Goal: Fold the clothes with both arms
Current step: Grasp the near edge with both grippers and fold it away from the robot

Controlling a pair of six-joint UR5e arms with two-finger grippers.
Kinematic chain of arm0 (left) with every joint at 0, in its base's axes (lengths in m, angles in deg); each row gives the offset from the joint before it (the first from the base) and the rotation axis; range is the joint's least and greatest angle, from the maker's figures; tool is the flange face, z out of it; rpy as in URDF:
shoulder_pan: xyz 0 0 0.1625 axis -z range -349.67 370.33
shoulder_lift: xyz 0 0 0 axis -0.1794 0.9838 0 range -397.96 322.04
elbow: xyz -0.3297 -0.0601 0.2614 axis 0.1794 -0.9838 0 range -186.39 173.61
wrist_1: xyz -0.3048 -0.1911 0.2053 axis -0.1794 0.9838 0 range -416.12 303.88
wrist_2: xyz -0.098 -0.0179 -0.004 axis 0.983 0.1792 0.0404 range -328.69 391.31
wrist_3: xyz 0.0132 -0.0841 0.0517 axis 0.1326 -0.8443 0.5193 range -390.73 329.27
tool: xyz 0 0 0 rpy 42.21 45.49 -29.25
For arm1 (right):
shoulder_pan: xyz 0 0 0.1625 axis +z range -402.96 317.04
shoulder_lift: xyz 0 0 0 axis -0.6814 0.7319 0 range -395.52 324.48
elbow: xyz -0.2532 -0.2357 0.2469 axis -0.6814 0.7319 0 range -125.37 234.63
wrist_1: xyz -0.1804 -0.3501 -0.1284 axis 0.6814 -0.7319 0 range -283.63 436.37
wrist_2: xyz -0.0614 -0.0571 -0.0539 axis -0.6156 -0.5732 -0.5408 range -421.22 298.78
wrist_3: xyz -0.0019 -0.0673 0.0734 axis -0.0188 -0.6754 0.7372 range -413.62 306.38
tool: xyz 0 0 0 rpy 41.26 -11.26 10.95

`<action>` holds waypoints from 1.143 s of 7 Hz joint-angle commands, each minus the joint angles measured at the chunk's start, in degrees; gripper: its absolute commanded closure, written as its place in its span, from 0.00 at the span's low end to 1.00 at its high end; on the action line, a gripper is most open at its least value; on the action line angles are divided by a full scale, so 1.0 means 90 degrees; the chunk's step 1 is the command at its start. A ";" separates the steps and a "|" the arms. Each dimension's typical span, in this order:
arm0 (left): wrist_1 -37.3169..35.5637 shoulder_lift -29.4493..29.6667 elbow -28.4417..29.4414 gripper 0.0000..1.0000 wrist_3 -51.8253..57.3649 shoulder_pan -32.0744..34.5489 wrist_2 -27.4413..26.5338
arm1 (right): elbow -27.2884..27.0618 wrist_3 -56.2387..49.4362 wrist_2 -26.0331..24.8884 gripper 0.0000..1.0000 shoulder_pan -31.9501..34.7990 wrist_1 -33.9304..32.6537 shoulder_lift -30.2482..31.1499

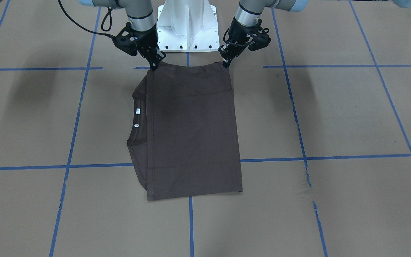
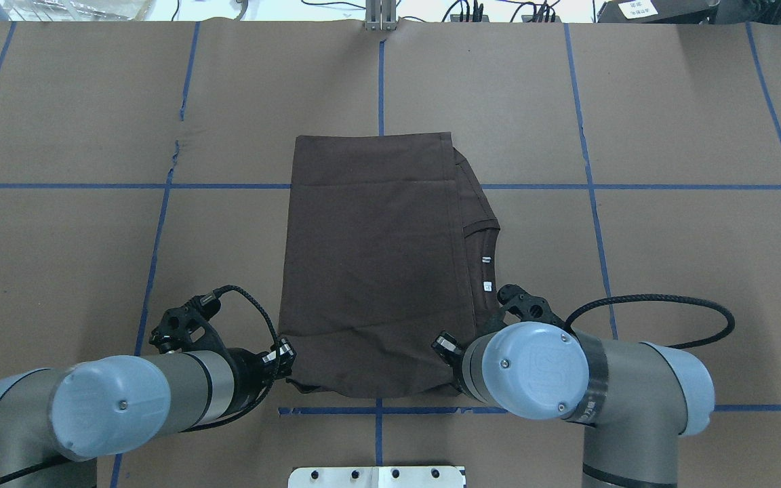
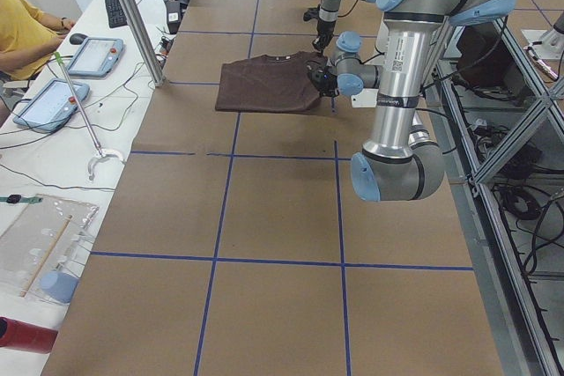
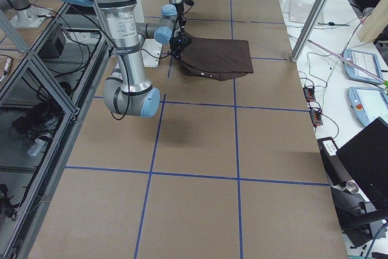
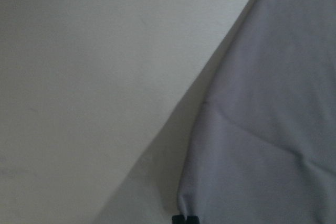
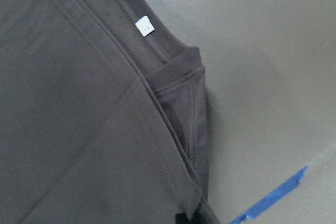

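Observation:
The dark brown T-shirt lies folded into a rectangle on the brown table, its collar and white tags showing along one side. It also shows in the overhead view. My left gripper is shut on the shirt's near corner on my left side; in the front view it is at the right. My right gripper is shut on the other near corner by the collar side, partly hidden under its wrist in the overhead view. The near hem is slightly raised between them. The right wrist view shows the collar and tags.
The white pedestal base stands just behind the grippers. Blue tape lines grid the brown table. A black cable loops beside my right arm. An operator sits with tablets beyond the far table edge.

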 commanded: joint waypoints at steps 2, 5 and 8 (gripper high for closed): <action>-0.0084 -0.0151 -0.1054 1.00 0.0019 0.0346 0.0448 | -0.1199 0.0154 0.0082 1.00 0.0488 -0.0893 -0.0127; -0.0104 0.0785 -0.0188 1.00 0.0390 0.1343 0.0468 | -0.0704 -0.0120 0.0151 1.00 0.1437 -0.0845 -0.0556; -0.0036 0.1080 0.0448 1.00 0.1247 0.1764 0.0458 | 0.0408 -0.0227 0.0471 1.00 0.2023 -0.0156 -0.1007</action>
